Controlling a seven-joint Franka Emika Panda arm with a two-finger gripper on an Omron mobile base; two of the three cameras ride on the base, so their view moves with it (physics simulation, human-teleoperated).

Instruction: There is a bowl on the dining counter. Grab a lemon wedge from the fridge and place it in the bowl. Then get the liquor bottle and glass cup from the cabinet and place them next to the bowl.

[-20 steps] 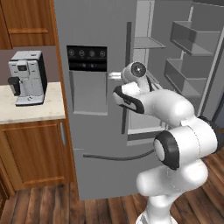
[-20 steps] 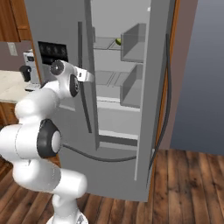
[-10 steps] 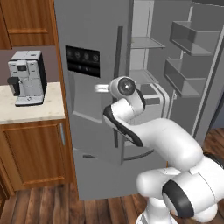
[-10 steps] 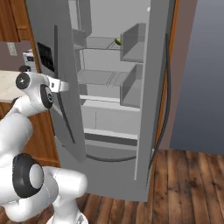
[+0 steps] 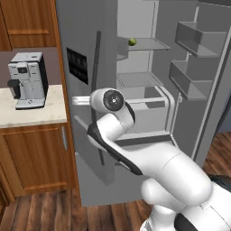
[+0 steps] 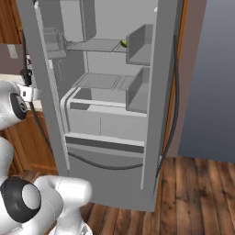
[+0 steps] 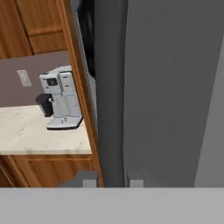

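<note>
The fridge (image 5: 135, 90) stands wide open, both grey steel doors swung out, and the white arm reaches across to the left door, with the gripper (image 7: 111, 178) pressed up close against that door's edge. From the hand view its two small tips sit low against the dull grey metal, one on each side of the door's dark vertical handle (image 7: 109, 100); they look close together, but I cannot tell whether they are pinching the handle or just resting beside it. The lemon wedge (image 5: 132, 41), a small yellow-green lump, lies on the top glass shelf (image 5: 149, 44) deep inside the fridge, up and well off to the right of the hand, with the open door leaf between them. Below that shelf come another flat shelf and pale, smooth drawers (image 6: 105, 124); boxy grey bins (image 5: 191, 38) hang on the inside of the right door. On the far side of the door from the hand, to its left, a boxy silver coffee machine (image 7: 59, 98) with a black spout sits on a pale speckled stone counter (image 7: 39, 131), above a reddish-brown wooden base cabinet (image 5: 36, 158) with a short grey bar pull. A wood-panelled wall cabinet (image 7: 35, 26) hangs above it, and a white outlet (image 7: 24, 78) is set in the brown wall. The floor (image 6: 197, 193) is dark, glossy wooden plank.
</note>
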